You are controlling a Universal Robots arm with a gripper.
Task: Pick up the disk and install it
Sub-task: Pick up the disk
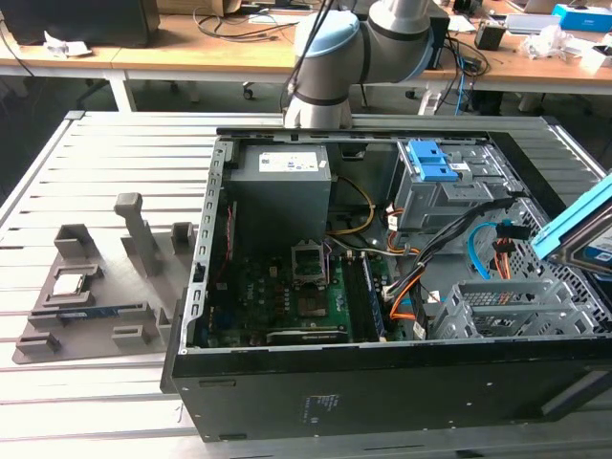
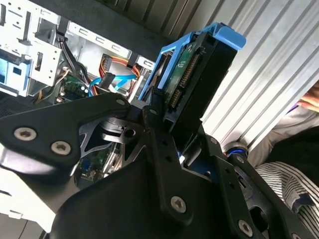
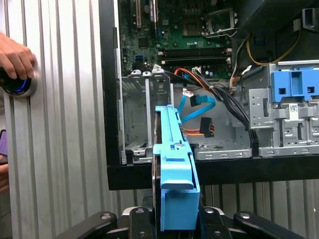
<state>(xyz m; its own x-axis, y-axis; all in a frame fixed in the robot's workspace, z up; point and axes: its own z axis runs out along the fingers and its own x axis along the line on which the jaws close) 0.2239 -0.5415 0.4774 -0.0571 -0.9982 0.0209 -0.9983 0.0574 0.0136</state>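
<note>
**Figure. Disk held at the open computer case.** The pincer (image 2: 182, 133) is clamped on the disk (image 2: 200, 69). Its fingers (image 2: 158, 117) press on the two broad faces, and the disk stands on edge between them. In the first wrist view the blue carrier's narrow edge (image 3: 174, 169) rises from between the finger bases.

*Handling (judged).* The metal body should be stiff and fairly heavy for its size, and sensitive to knocks. The plastic carrier is lighter, smooth and likely to flex slightly. A grip across the flat faces, as here, suits it. The row of connector pins (image 2: 182, 82) is best left free of contact.

*Position.* Just beyond the disk lies the black wall of the computer case (image 3: 149, 172). An empty grey drive cage (image 3: 139, 114) sits behind that wall. Orange and blue cables (image 3: 199, 107) lie beside the cage, and the motherboard (image 3: 194, 35) is farther in. A grey bay with a blue latch (image 3: 294, 89) stands to one side. The disk is clear of the cage and not yet seated.

*Arm.* In the exterior view the arm (image 1: 354, 48) rises behind the case. The disk (image 1: 579, 228) hangs tilted at that view's right edge, above the cage (image 1: 497, 306). A person's hand (image 3: 15, 59) rests on a blue-lit button on the slatted desk (image 3: 65, 149).
</note>
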